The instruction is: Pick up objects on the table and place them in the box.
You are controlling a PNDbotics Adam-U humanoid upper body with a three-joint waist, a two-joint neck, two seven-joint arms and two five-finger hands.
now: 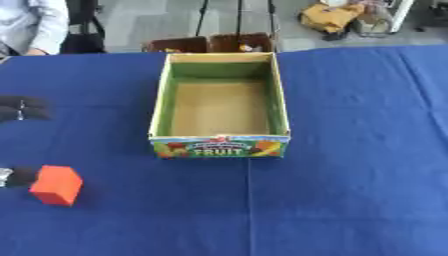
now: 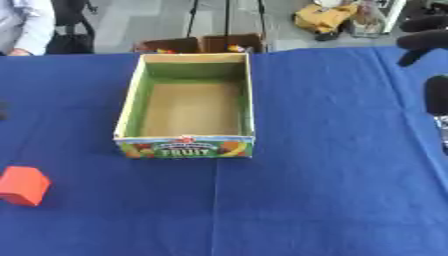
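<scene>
An orange-red block (image 1: 57,185) lies on the blue tablecloth at the lower left. At the left edge of the left eye view my left hand (image 1: 21,108) shows only as dark fingers, well above the block. A separate dark tip (image 1: 17,176) of that hand hovers in the air, not touching the block. The hand is spread open and holds nothing. An open cardboard box (image 1: 157,107) with green inner walls and a fruit label on its front stands mid-table, empty. My right hand (image 2: 423,31) shows at the right edge of the right eye view, open, far from the block.
Blue cloth (image 1: 350,175) covers the whole table. Two brown crates (image 1: 210,44) stand just beyond the far edge behind the box. A person's sleeve (image 1: 35,25) shows at the far left corner, touching nothing on the table.
</scene>
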